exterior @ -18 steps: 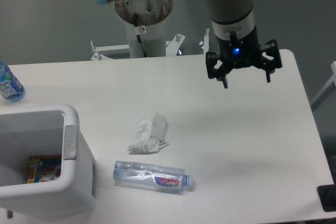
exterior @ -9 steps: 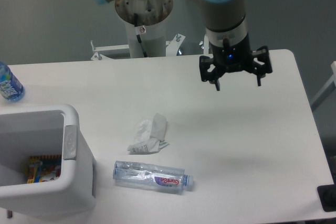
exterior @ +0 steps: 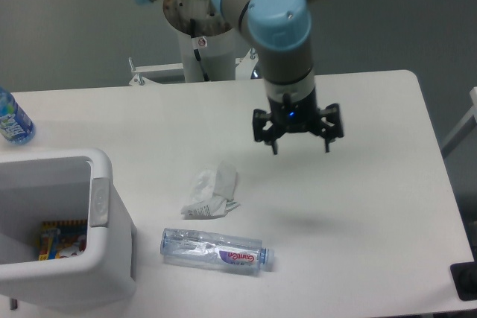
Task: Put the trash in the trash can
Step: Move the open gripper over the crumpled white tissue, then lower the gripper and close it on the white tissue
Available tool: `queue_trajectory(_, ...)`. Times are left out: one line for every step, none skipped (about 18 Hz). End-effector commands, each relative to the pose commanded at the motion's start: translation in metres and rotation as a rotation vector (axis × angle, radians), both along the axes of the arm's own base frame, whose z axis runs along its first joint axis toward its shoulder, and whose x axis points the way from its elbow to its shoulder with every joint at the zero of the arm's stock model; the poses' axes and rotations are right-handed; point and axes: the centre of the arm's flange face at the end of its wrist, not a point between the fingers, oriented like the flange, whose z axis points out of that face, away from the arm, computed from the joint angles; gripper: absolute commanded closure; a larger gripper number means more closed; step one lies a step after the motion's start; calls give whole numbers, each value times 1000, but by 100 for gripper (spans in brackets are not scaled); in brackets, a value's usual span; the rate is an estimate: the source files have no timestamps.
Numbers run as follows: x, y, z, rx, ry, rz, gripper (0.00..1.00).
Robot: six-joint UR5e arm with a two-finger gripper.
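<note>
The big white worktop (exterior: 358, 206) holds everything. At its left front corner stands the trash can (exterior: 112, 258), a large white bin with a thick round rim and a light grey panel on its side. Some colourful stuff lies at the bottom of it.

The robot arm (exterior: 279, 27) is grey with light blue caps. It reaches in from the top and points down over the middle of the worktop. At its end is the black hand (exterior: 299, 147), with a small blue light glowing on it. Its two fingers are spread wide apart and it has hold of nothing. It hangs above the worktop, up and to the right of the paper.

The clear plastic bottle (exterior: 216, 249) lies on its side near the front edge, just right of the trash can. Its label is purple and white.

The crumpled white paper wad (exterior: 212, 191) sits just behind the bottle, near it.

A blue bottle (exterior: 13, 121) stands at the far left edge.
</note>
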Motion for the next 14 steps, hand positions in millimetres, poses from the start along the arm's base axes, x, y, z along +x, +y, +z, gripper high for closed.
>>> queue_trajectory(3, 4, -7, 20, -35, -9, 0)
queue_trajectory(8, 7, -14, 25, -55, -27, 0)
queue_trajectory(12, 10, -22, 16, -66, -37, 0)
queue_trajectory(17, 14, -33, 2, -79, -55, 0)
queue_trajectory(20, 17, -45, -13, -92, -79, 0)
queue_trajectory(22, 17, -54, -25, -101, -101, 0)
queue_trajectory(29, 20, -65, -38, -112, -134, 0)
queue_trajectory(35, 22, -75, -53, -125, -161, 0)
queue_trajectory(40, 23, -86, -66, -140, -172, 0)
queue_trajectory(44, 26, -95, -77, -153, -179, 0)
queue_trajectory(51, 28, -105, -93, -166, -189, 0)
queue_trajectory(57, 29, -112, -104, -175, -196, 0)
queue_trajectory(61, 28, -118, -110, -180, -199, 0)
queue_trajectory(62, 27, -121, -110, -180, -197, 0)
